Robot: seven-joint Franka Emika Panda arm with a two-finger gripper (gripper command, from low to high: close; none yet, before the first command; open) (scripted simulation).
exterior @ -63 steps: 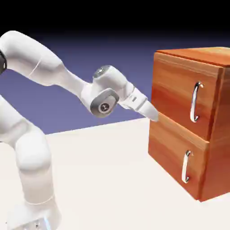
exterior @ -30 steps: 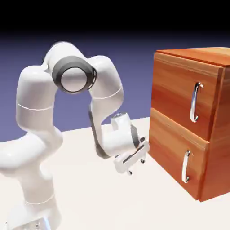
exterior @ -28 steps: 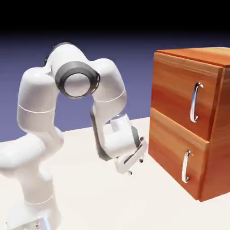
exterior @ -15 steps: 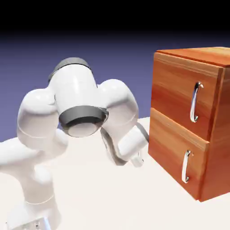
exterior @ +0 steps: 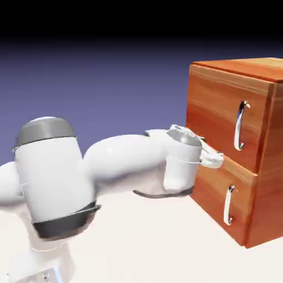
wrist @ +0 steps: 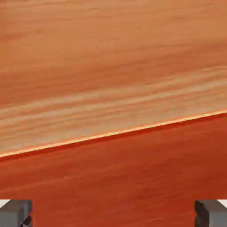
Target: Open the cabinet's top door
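Blue-violet backdrop [exterior: 110,88] behind the outstretched arm [exterior: 130,163], hand [wrist: 113,213] near the cabinet [exterior: 221,116], fingertips [wrist: 16,213] wide apart.

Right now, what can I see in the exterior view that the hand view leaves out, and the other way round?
Only the exterior view shows the upper handle, the lower handle, the table and the white arm. Only the hand view shows the claw's two grey tips clearly, set wide apart with nothing between them but the wood behind. Both show the cabinet's reddish-brown wood front.
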